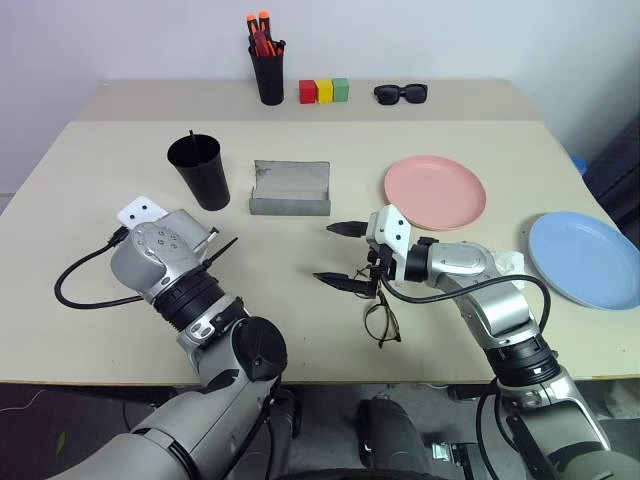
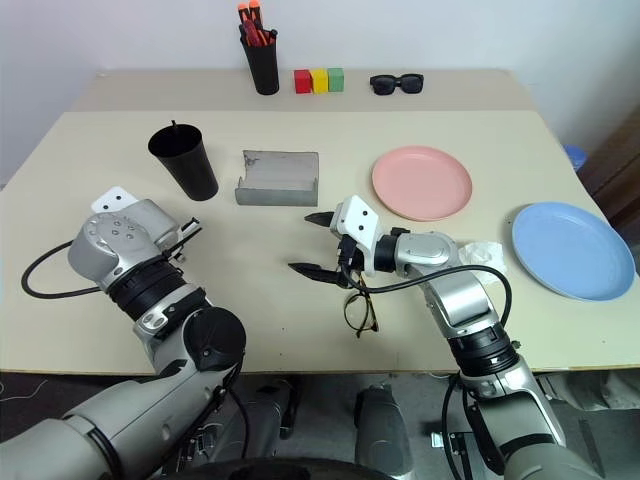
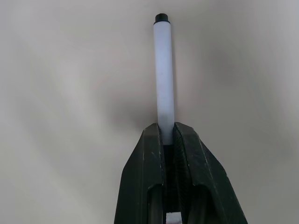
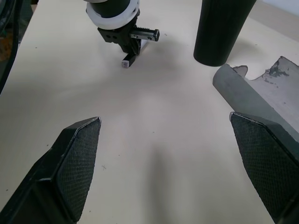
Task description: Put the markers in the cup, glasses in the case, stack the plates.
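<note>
**Left gripper clamped on white marker, right gripper wide open**

Nearest the camera: left arm bent low, wrist tilted down toward the table [image 1: 90,190], just in front of the cup [image 1: 200,170]. Right arm reaching in level, pointing sideways toward the left arm, hovering in front of the case [image 1: 290,188].

Beige table, pale wall behind. Case lying open, just right of the cup. Pink plate [image 1: 435,191] right of the case, blue plate [image 1: 585,258] further right, well apart from the pink one. Glasses [image 1: 381,318] on the table in front of the case, under the right wrist. Behind the case, at the far edge: pen holder [image 1: 268,70] with orange-capped pens, coloured blocks [image 1: 324,91], sunglasses [image 1: 401,94].

Left gripper [image 3: 168,137] closed tight on the white marker [image 3: 163,70], black tip pointing away from the fingers, close over the table. Right gripper [image 1: 341,255] spread fully, grasping nothing. Second marker: cannot tell where.
</note>
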Tool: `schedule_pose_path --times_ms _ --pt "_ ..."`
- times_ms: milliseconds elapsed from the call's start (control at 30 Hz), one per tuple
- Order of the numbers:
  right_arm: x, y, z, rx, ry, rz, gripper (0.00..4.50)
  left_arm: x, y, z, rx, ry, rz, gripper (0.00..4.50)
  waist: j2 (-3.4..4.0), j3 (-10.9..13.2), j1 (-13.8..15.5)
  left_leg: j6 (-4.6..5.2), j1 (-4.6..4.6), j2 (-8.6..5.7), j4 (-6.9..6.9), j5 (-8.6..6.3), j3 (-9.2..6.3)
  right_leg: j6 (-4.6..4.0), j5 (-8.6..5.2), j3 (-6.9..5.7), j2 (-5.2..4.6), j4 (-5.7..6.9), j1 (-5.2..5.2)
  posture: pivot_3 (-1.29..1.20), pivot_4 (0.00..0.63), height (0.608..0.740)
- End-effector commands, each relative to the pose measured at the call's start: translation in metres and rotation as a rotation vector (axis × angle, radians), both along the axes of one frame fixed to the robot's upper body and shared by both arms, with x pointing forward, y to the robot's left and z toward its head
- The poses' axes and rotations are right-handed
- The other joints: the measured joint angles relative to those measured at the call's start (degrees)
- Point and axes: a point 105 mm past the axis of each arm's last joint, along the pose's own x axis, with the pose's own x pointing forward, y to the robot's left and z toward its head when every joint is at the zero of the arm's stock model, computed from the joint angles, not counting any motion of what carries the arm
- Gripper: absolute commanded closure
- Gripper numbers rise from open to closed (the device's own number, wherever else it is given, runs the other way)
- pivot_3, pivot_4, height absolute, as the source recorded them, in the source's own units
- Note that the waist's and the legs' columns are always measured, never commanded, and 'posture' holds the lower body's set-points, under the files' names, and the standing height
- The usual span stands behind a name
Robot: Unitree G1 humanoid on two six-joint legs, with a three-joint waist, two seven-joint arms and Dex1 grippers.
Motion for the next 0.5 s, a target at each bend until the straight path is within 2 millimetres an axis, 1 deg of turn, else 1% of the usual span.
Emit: schedule_pose_path --times_ms 33,67,133,167,233,267,300,367,433,500 --pt "-0.004 0.003 0.011 0.013 -0.049 0.021 0.0 0.014 -0.003 0.034 0.287 -0.182 -0.063 4.47 0.02 -0.03 -0.2 0.0 0.01 0.0 -0.01 0.0 0.03 0.0 0.0 0.03 -0.01 -0.01 0.0 0.0 0.15 0.74" --pt "-0.001 0.004 0.015 0.028 -0.065 0.01 0.0 0.015 0.004 0.047 0.369 -0.249 -0.055 4.47 0.01 -0.02 -0.26 -0.01 0.03 -0.01 -0.02 0.0 0.1 -0.01 0.01 0.08 -0.02 0.0 0.0 0.0 0.15 0.74" --pt "0.008 0.005 0.025 0.076 -0.096 -0.041 0.0 0.017 0.01 0.075 0.488 -0.405 -0.059 4.47 0.01 -0.02 -0.62 -0.01 0.01 0.0 -0.03 0.01 0.09 -0.02 0.02 0.09 -0.02 0.01 -0.07 0.0 0.15 0.74" --pt "0.016 0.005 0.033 0.113 -0.128 -0.092 0.0 0.019 0.007 0.099 0.573 -0.551 -0.107 4.47 0.0 -0.02 -0.71 -0.06 0.01 0.04 -0.08 0.04 0.1 -0.09 0.06 0.12 0.03 0.02 -0.14 0.0 0.15 0.74" --pt "0.027 0.004 0.045 0.167 -0.166 -0.154 0.0 0.019 -0.004 0.131 0.706 -0.749 -0.196 4.47 0.02 -0.01 -0.9 -0.15 0.01 0.16 -0.12 0.09 0.11 -0.2 0.12 0.16 0.14 0.02 -0.21 0.0 0.15 0.74" --pt "0.03 0.005 0.05 0.191 -0.18 -0.17 0.0 0.018 -0.008 0.143 0.76 -0.821 -0.23 4.47 0.02 -0.01 -0.69 -0.24 0.01 0.18 -0.18 0.15 0.11 -0.27 0.16 0.17 0.17 0.01 -0.24 0.0 0.15 0.74" --pt "0.033 0.005 0.054 0.214 -0.191 -0.186 0.0 0.018 -0.011 0.15 0.811 -0.863 -0.253 4.47 0.04 -0.02 -0.53 -0.27 0.01 0.19 -0.19 0.17 0.09 -0.29 0.17 0.16 0.18 0.01 -0.24 0.0 0.15 0.74" --pt "0.038 0.006 0.06 0.25 -0.206 -0.216 0.0 0.021 -0.015 0.159 0.888 -0.912 -0.287 4.47 0.04 -0.03 -0.26 -0.26 0.02 0.19 -0.19 0.17 0.08 -0.29 0.17 0.17 0.18 -0.04 -0.18 0.0 0.15 0.74" --pt "0.041 0.007 0.064 0.276 -0.214 -0.234 0.0 0.026 -0.018 0.163 0.92 -0.941 -0.312 4.47 0.03 -0.05 -0.22 -0.23 0.02 0.17 -0.18 0.16 0.06 -0.29 0.17 0.16 0.18 -0.09 -0.13 0.0 0.15 0.74" --pt "0.042 0.009 0.068 0.311 -0.22 -0.245 0.0 0.034 -0.018 0.161 0.911 -0.955 -0.32 4.47 0.03 -0.05 -0.33 -0.23 0.02 0.16 -0.18 0.17 0.04 -0.29 0.17 0.15 0.18 -0.08 -0.14 0.0 0.15 0.74"
